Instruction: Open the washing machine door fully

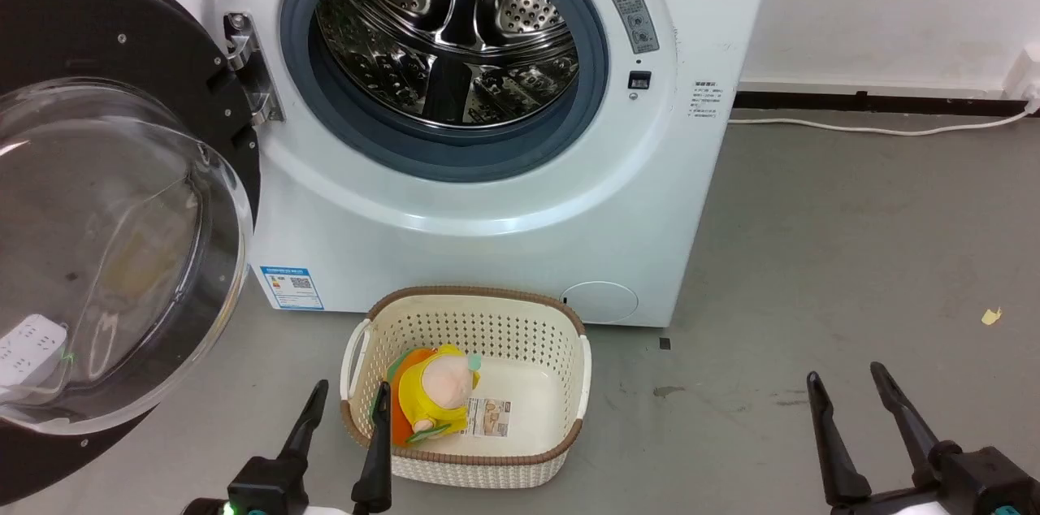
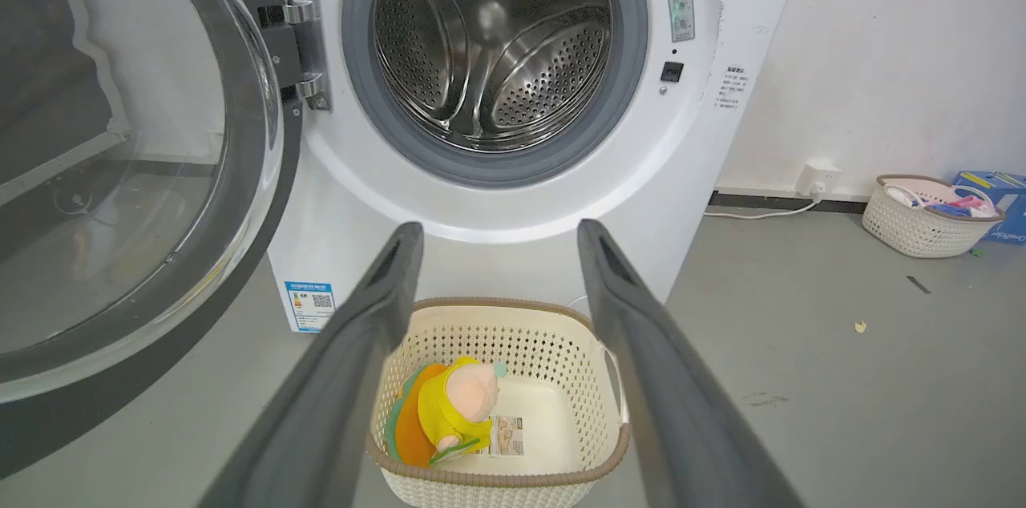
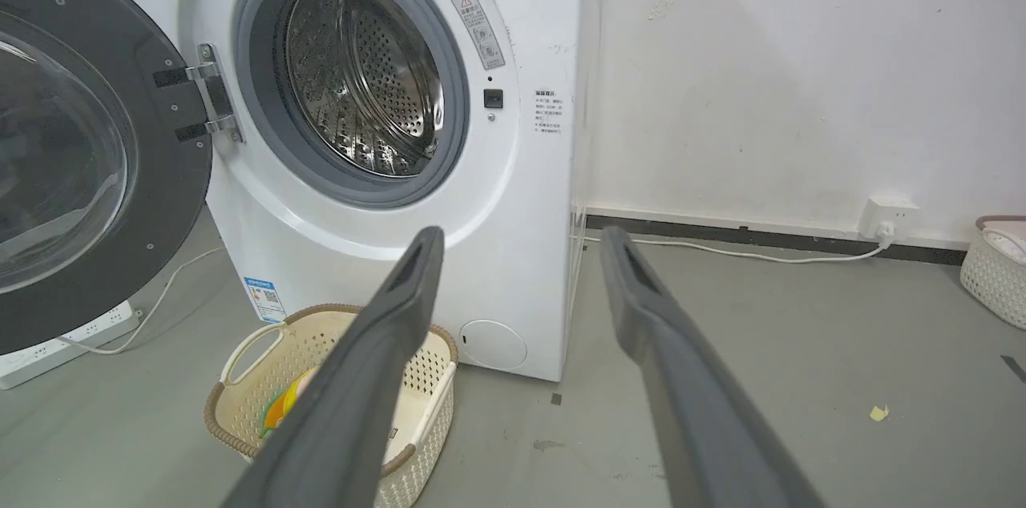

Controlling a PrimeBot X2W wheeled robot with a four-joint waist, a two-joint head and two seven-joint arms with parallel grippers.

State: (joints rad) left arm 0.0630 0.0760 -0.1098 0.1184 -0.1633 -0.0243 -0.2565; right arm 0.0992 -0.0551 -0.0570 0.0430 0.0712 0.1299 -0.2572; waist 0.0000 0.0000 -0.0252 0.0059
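Left jaws, right jaws parted, empty, low, pointing forward; washing machine door point(image 1: 114, 239) stands open

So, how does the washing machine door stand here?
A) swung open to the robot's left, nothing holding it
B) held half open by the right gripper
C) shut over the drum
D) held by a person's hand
A: the washing machine door hangs out on its hinge, the drum is exposed, and the left gripper and right gripper are open, apart from it.

Glossy black washing machine door point(image 1: 89, 19); cream perforated basket point(image 1: 520, 328), brown rim.
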